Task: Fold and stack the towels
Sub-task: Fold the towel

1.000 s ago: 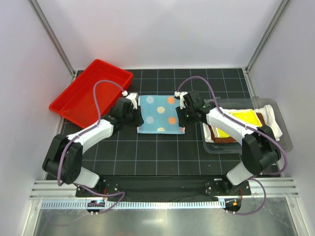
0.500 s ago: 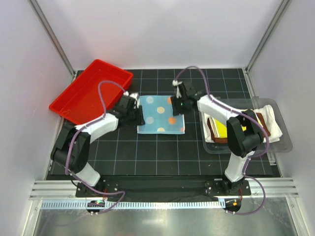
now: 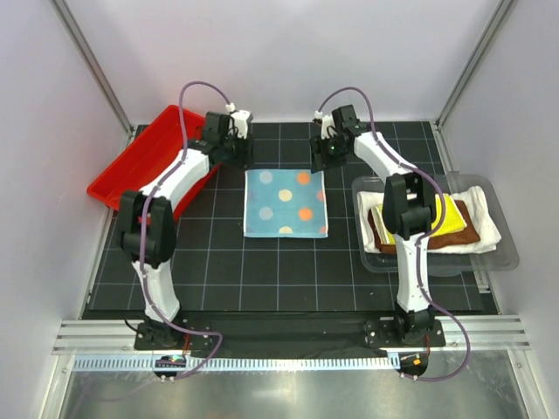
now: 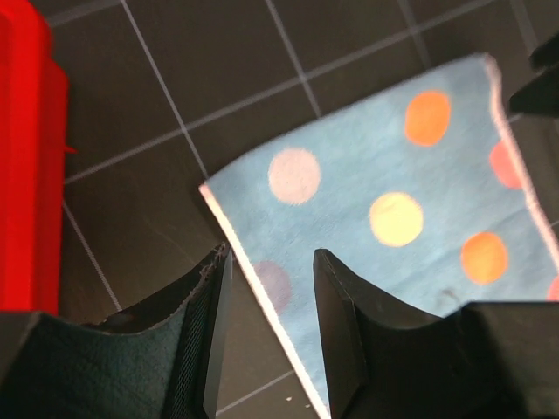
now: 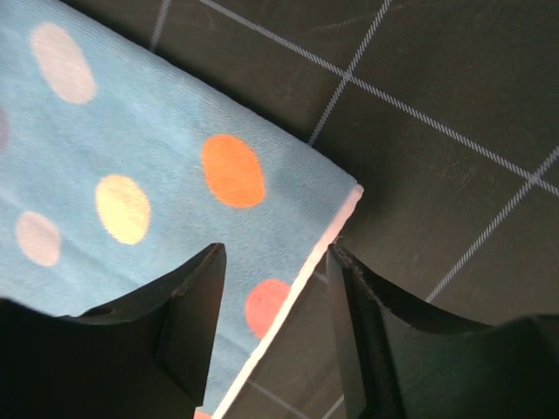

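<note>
**A:** Which cloth is in play, and where is it?

**B:** The light-blue soft towel with orange, yellow and pale dots [image 3: 286,203]. It lies spread flat in the middle of the black gridded mat [image 3: 218,271] and is not yet folded.

**A:** How do you expect it to handle?

**B:** Light, limp and a bit grippy, I'd judge. It has no stiffness, so it will sag from wherever it is lifted and drag on the mat. It is thin, so a finger has to get right down at the hem to catch it. The white-edged far corners look like the best hold. Pinching both together would let the far edge travel evenly over to the near one.

**A:** And the grippers?

**B:** The left gripper [image 4: 271,262] hangs over the far-left corner. Its jaws are parted with the hem running beneath the gap, and it holds nothing. The right gripper [image 5: 275,253] is the same at the far-right corner, parted and empty. Neither one touches the cloth.

**A:** What lies around it?

**B:** To the right is a clear plastic bin [image 3: 507,253], apart from the towel. It holds a large white towel [image 3: 489,229] with a brown towel [image 3: 463,232] on it and a yellow-green towel [image 3: 449,214] on top, partly hidden by the right arm. At the far left is a red plastic tray [image 3: 140,170].
</note>
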### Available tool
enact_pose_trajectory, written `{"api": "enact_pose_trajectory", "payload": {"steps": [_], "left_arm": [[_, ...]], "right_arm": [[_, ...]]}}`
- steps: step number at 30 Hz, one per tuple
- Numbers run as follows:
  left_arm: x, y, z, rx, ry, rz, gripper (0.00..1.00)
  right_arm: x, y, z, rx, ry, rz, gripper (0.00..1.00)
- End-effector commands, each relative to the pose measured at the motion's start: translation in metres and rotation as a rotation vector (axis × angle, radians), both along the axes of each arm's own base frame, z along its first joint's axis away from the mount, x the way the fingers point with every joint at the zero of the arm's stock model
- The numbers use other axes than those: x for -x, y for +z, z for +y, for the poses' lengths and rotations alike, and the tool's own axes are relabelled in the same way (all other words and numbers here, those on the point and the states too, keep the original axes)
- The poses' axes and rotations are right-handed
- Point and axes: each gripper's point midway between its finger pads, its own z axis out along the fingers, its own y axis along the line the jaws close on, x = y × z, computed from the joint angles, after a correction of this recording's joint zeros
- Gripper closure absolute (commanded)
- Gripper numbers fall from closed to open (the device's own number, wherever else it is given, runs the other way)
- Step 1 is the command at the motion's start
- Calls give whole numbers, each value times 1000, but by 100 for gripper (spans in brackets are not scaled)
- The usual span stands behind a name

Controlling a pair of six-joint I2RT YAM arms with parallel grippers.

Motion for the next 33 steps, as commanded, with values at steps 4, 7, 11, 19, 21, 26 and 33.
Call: {"api": "enact_pose_trajectory", "payload": {"steps": [4,7,11,19,21,26,33], "left_arm": [[-1,-47,-4,-103,-260,99,54],[-9,-55,-7,-139,-340,121,53],[-21,-64,-8,-182,-396,137,52],[-35,-86,-9,-217,-434,140,47],[-38,-92,-9,-219,-442,153,48],[-38,-102,-4,-237,-462,186,54],[-40,-97,3,-191,-482,186,52]], "right_arm": [[-12,3,-9,-57,164,2,39],[-16,-6,-7,-104,209,36,39],[-19,-15,-9,-111,257,48,38],[-28,-34,-9,-175,302,47,44],[-30,-33,-3,-207,312,42,45],[-32,-46,-4,-215,308,56,47],[-38,-41,1,-236,313,26,56]]}}
